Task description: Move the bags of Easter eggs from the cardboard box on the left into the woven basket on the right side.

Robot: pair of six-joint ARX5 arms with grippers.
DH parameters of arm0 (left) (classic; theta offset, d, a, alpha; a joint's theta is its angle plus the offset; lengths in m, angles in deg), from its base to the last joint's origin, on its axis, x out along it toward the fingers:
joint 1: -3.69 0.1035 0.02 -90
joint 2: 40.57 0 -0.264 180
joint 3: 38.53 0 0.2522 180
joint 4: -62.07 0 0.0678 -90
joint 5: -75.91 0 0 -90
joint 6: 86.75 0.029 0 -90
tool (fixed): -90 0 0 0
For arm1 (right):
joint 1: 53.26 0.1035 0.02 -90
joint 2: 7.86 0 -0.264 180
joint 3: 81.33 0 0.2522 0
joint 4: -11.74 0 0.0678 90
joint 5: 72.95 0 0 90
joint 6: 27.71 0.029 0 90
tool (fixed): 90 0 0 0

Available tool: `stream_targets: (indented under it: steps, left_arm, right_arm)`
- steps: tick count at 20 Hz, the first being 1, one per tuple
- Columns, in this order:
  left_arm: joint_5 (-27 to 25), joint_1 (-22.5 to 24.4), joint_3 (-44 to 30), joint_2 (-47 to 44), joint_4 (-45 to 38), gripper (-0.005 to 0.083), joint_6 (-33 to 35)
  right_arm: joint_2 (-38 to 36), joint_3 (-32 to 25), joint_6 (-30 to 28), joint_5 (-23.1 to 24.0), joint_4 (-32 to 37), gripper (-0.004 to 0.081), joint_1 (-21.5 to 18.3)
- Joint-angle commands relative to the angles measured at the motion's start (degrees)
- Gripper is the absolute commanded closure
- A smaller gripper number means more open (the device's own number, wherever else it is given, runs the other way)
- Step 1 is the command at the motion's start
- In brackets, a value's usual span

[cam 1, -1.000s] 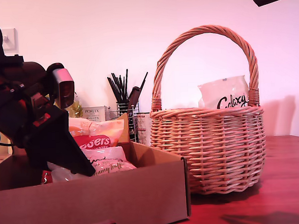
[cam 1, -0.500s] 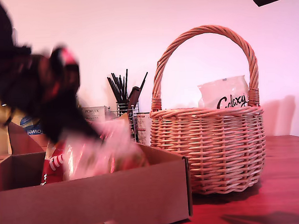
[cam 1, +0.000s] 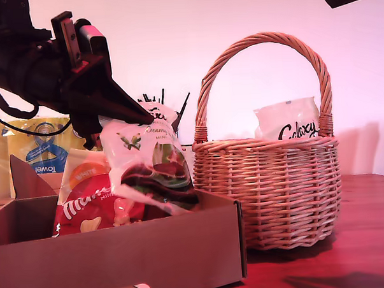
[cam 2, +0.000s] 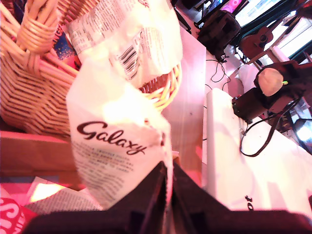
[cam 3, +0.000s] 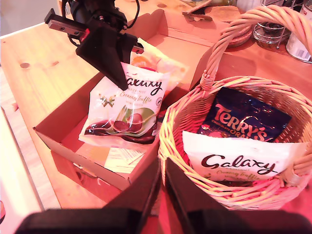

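My first claw (cam 1: 143,114) is clenched on the top edge of a white Galaxy bag (cam 1: 151,162), which hangs above the cardboard box (cam 1: 120,249), at about 9 o'clock from the woven basket (cam 1: 270,191) in the exterior view. A Maltesers bag (cam 1: 86,206) lies in the box. My second claw (cam 3: 161,183), its jaws pressed together and empty, hovers by the basket rim; inside lie another Galaxy bag (cam 3: 239,163) and a Terry's bag (cam 3: 246,119)
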Motion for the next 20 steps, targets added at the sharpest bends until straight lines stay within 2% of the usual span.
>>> stream_targets:
  steps: [1,4,8,11,13,15,17,20]
  left_arm:
    - [1.5,0.4,0.8,0.8,1.0,0.0797,0.9]
    - [4.7,1.0,1.0,0.8,2.8,0.0797,1.8]
    - [12.5,1.5,2.6,0.8,2.3,0.0797,1.8]
    - [17.2,1.3,5.2,0.8,-1.6,0.0797,1.6]
    - [17.9,0.1,7.0,0.8,-8.2,0.0797,-0.2]
    - [16.1,-1.7,8.5,0.8,-15.5,0.0797,-6.8]
    - [11.6,-4.2,8.9,0.8,-23.1,0.0797,-10.1]
    - [0.1,-8.2,8.9,1.1,-31.1,0.0797,-13.9]
  right_arm:
    - [-0.2,-0.3,-0.3,-0.4,0.8,0.0783,1.3]
    - [0.1,-0.3,-0.3,-0.2,1.1,0.0783,1.9]
    - [0.4,-0.3,-0.3,-0.2,1.1,0.0783,1.9]
    - [0.4,-0.3,-0.3,0.2,1.1,0.0783,1.9]
    - [0.4,-0.3,-0.3,0.2,1.1,0.0783,1.9]
    - [0.4,-0.3,-0.3,0.2,1.1,0.0783,1.9]
    - [0.4,-0.3,-0.3,0.2,1.1,0.0783,1.9]
    - [0.4,-0.3,-0.3,0.2,1.1,0.0783,1.9]
